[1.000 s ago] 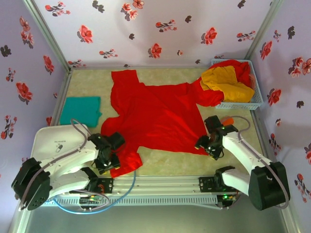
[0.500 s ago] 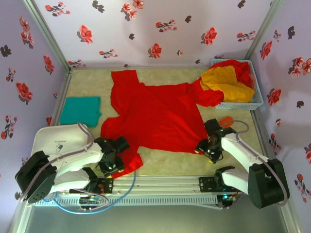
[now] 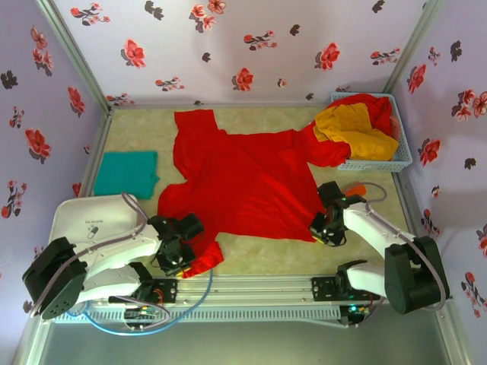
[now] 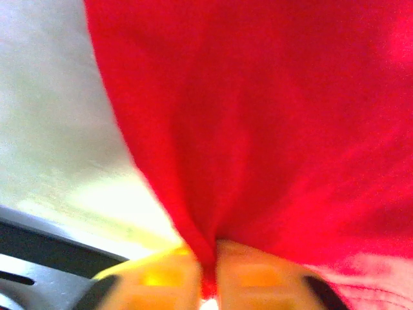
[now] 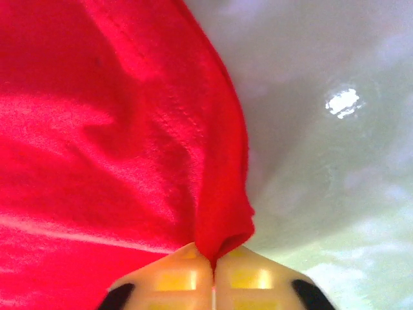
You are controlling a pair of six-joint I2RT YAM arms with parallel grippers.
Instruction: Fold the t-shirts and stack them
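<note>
Centre: spread shirt [image 3: 243, 182]; left: folded shirt [image 3: 127, 173]; right: basket [image 3: 373, 165].

Left arm [image 3: 106, 258]: white shell links, black joints, black round base housing; thin grey cable [image 3: 135, 217] looped over link; blue cable [image 3: 204, 295] trailing near base.
Right arm [image 3: 380, 232]: same white-and-black build, grey cable; orange object on desk beside wrist.
Fingers [image 4: 155, 284]: yellow-orange, translucent, black corner pieces.

A robotics test booth: lilac flower-printed wall panels [image 3: 228, 46] box in a beige marbled desk [image 3: 266, 255], with white robot arms [image 3: 106, 258] bolted to a grey metal rail [image 3: 251, 289].
</note>
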